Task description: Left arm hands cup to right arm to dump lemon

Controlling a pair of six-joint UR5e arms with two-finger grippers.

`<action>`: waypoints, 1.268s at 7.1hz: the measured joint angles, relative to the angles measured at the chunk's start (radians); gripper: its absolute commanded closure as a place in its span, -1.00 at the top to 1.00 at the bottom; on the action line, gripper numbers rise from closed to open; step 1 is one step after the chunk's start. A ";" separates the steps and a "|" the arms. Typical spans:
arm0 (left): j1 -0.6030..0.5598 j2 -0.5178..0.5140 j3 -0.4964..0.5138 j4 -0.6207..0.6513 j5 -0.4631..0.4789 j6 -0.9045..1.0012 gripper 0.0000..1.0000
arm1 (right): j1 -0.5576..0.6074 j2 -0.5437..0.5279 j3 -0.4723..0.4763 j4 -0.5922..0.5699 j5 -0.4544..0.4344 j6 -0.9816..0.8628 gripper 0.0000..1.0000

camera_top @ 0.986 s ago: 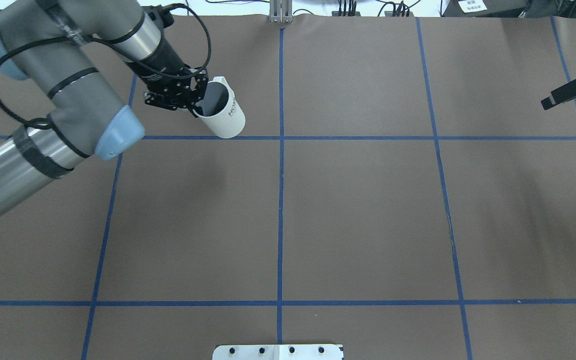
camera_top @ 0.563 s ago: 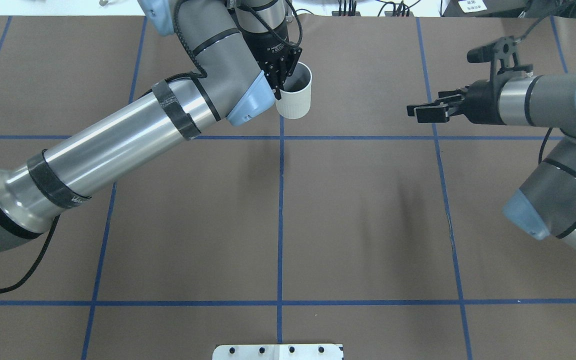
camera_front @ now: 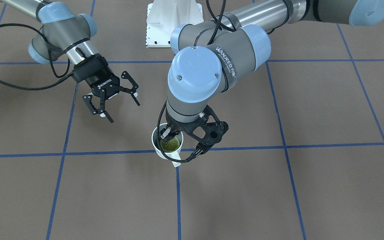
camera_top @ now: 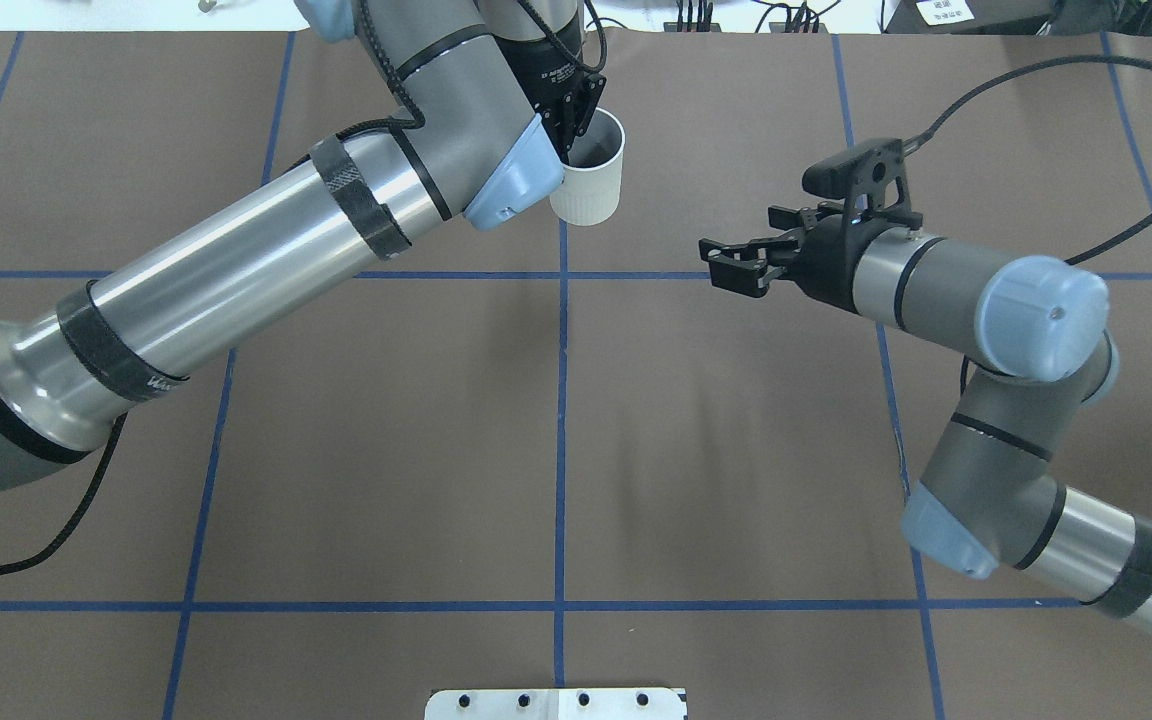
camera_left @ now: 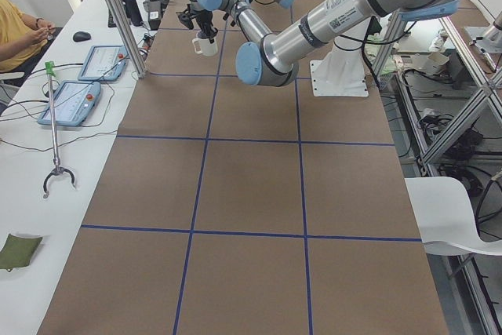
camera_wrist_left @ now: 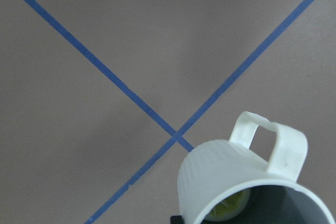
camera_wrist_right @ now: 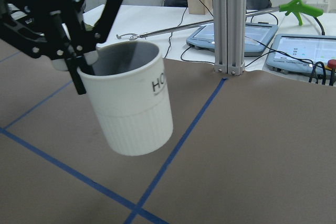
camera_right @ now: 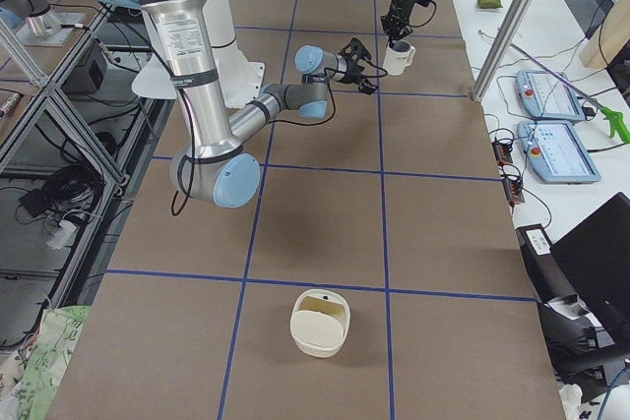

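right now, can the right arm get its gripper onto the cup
Probably yes. The right gripper is open and points at the cup, whose facing side is bare. The left gripper pinches only the rim on the opposite side. The two are apart, not yet touching.

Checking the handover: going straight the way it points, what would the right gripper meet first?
Probably the cup held by the left gripper, though it sits off-centre in the wrist view, so unsure.
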 measured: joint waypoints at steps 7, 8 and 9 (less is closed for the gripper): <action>0.006 0.009 -0.126 0.110 -0.010 -0.009 -1.00 | -0.126 0.113 -0.054 0.000 -0.344 -0.001 0.93; 0.016 0.010 -0.132 0.111 -0.010 -0.017 -1.00 | -0.127 0.125 -0.056 0.000 -0.379 0.000 0.94; 0.024 0.011 -0.138 0.111 -0.010 -0.022 -1.00 | -0.128 0.130 -0.058 0.000 -0.395 0.000 0.94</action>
